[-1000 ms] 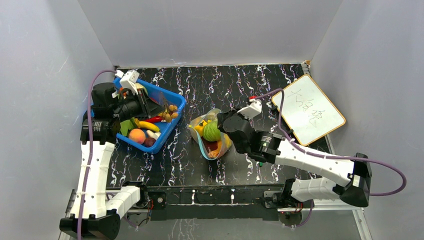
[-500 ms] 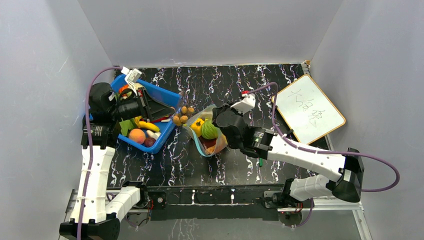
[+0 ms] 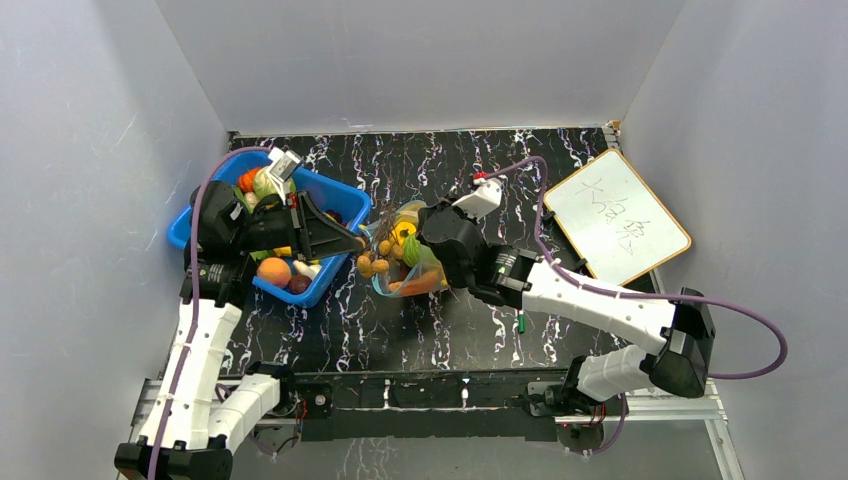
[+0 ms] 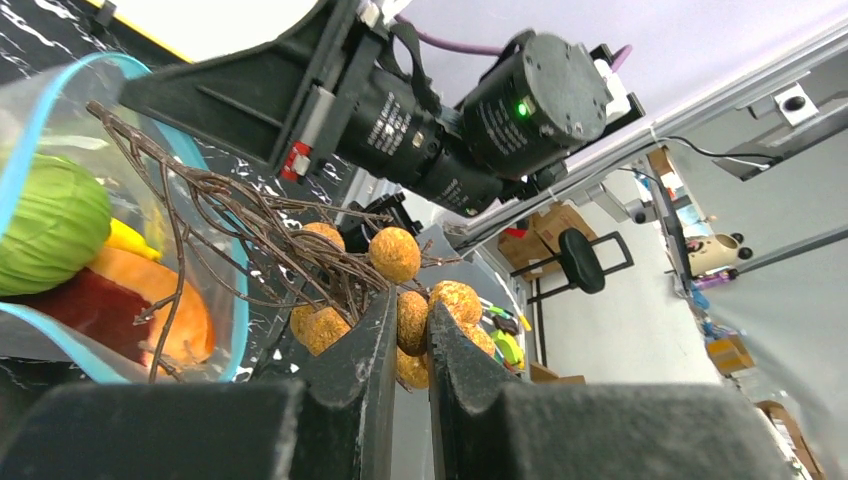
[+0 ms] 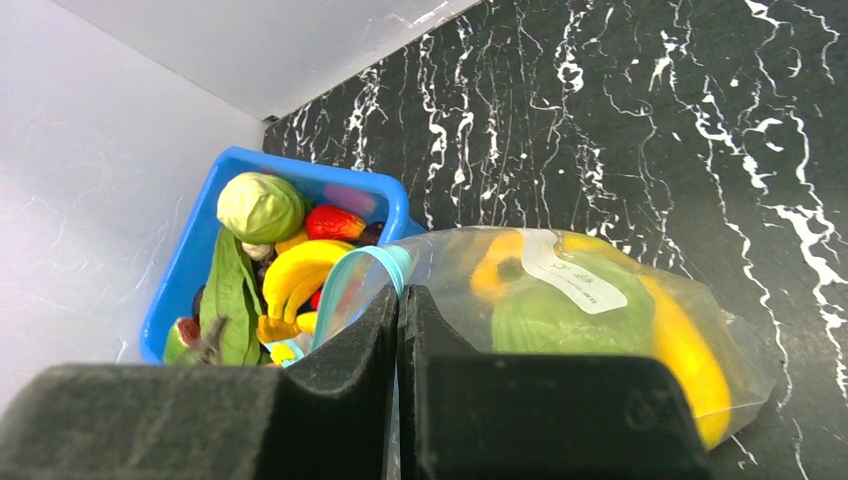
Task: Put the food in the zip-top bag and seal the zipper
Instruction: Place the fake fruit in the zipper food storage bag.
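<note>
At counter (image 3: 430,170) centre, your left end effector (image 4: 405,335) is clamped on a twiggy bunch of orange-brown fruit (image 4: 396,254), poised at the 9 o'clock side of the zip-top bag (image 3: 408,268). Your right end effector (image 5: 398,305) is pinched shut on the teal zipper (image 5: 365,265) strip, lifting the mouth. Recommendation: hold that mouth wide, feed the bunch in toward 3 o'clock and release only once it is well inside. In my judgement the twigs could snag the strip. More food (image 5: 290,275) sits in the blue bin (image 3: 335,187).
</note>
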`<action>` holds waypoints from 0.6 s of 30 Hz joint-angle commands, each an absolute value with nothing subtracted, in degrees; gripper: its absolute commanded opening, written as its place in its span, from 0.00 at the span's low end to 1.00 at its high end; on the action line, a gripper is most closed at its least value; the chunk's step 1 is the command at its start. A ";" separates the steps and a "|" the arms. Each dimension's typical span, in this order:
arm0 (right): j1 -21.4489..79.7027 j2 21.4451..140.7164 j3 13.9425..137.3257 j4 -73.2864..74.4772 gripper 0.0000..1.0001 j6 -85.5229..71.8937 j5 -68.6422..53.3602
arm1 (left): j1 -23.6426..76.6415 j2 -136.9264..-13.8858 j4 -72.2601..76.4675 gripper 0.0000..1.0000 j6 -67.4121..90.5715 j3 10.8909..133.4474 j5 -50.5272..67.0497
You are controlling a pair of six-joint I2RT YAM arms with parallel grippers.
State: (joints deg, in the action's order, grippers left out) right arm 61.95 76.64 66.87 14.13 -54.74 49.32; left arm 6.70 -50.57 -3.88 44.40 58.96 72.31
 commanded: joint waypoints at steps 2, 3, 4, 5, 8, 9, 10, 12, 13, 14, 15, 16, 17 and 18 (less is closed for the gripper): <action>60.83 77.38 72.50 9.99 0.00 -55.31 47.78 | 7.30 -48.40 4.90 0.05 53.92 55.09 75.34; 60.82 77.30 72.51 9.94 0.00 -55.57 47.78 | 7.30 -48.33 6.14 0.04 54.90 54.46 75.32; 60.82 77.26 72.39 9.93 0.00 -55.82 47.80 | 7.36 -48.34 6.74 0.04 55.68 53.81 75.44; 60.82 77.18 72.34 9.93 0.00 -55.96 47.81 | 7.38 -48.53 6.56 0.03 55.97 53.33 75.57; 60.82 76.84 72.17 10.08 0.00 -56.33 47.58 | 7.38 -48.95 3.10 0.03 54.35 52.64 74.80; 60.82 76.70 72.16 10.17 0.00 -56.45 47.49 | 7.38 -49.01 2.58 0.02 54.17 52.16 74.46; 60.79 76.53 72.09 10.26 0.00 -56.57 47.21 | 7.38 -49.04 2.45 0.02 54.45 51.26 74.17; 60.81 76.26 72.07 10.35 0.00 -56.60 47.07 | 7.38 -49.28 1.95 0.01 54.44 50.56 73.66; 60.82 76.09 72.03 10.37 0.00 -56.67 47.03 | 7.38 -49.37 1.63 0.03 54.08 50.13 73.21; 60.83 75.97 71.88 10.37 0.00 -56.75 46.79 | 7.38 -49.61 1.09 0.05 53.53 49.72 72.45; 60.82 75.82 71.64 10.33 0.00 -57.16 46.39 | 7.38 -50.06 0.51 0.04 52.95 49.33 71.60; 60.82 75.73 71.24 9.98 0.00 -57.47 45.60 | 7.38 -50.55 0.39 0.04 52.42 48.90 70.87; 60.80 75.49 70.86 9.14 0.00 -57.68 44.70 | 7.38 -51.25 0.62 0.03 52.30 48.28 70.23; 60.82 75.26 70.45 8.46 0.00 -57.85 43.79 | 7.38 -51.91 0.92 0.02 52.30 47.83 69.42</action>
State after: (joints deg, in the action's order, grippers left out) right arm 60.99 78.06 68.90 14.33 -56.01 45.45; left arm 7.16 -50.22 2.48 51.51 49.25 72.10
